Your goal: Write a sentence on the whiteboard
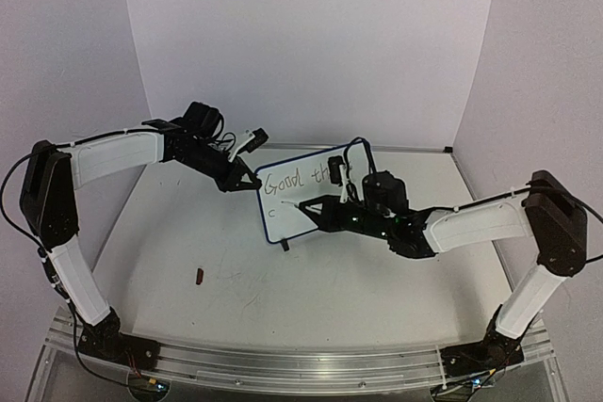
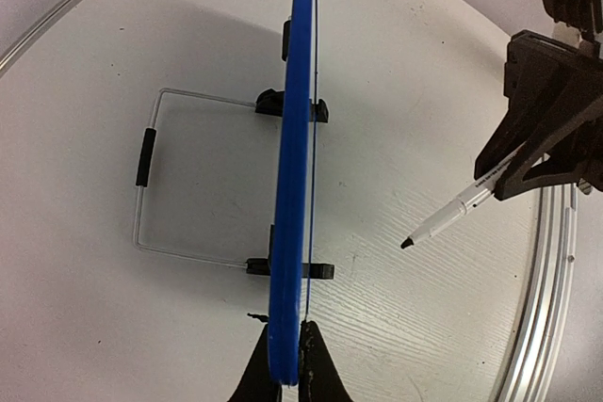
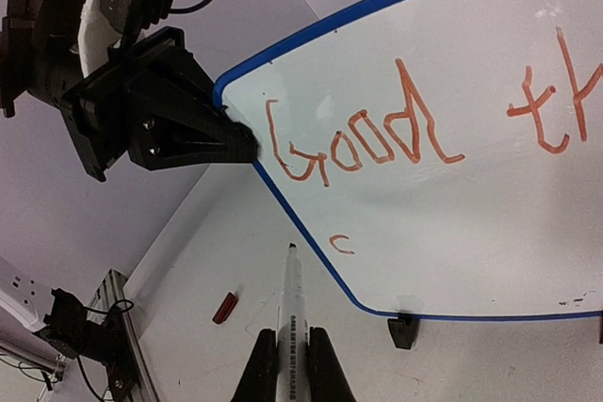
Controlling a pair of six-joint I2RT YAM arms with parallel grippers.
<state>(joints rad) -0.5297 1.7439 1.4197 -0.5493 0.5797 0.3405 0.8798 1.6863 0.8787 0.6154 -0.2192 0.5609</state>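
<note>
Board [image 1: 279, 221]: it is seen upright near mid-table, between the two arms, on two small black feet [image 3: 403, 331], with a bent wire stand [image 2: 138, 223] behind it.
Table [image 1: 179, 233]: white and scuffed, and the board is carried on it, well back from the metal rail [image 1: 283, 360] at the near edge.
Sentence [image 3: 415, 129]: "Good th" can be read on the upper line, and a lone small "c" sits below it at the left. The strokes are shown orange-red in the right wrist view and dark from above.
Left gripper [image 1: 247, 182]: it is closed on the board's upper-left edge. The blue rim is seen pinched between the two fingers in the left wrist view.
Right gripper [image 3: 290, 369]: it is clamped on the marker [image 2: 450, 215], whose barrel is gripped between both fingers with the tip pointed at the board's writing face.
Marker tip: it is held near the "c" at the board's lower-left corner, and a gap to the board is shown in the left wrist view.
Red bit [image 3: 224, 308]: a small reddish object is seen lying on the table, apart from the board on the left arm's side. What it is cannot be made out.
</note>
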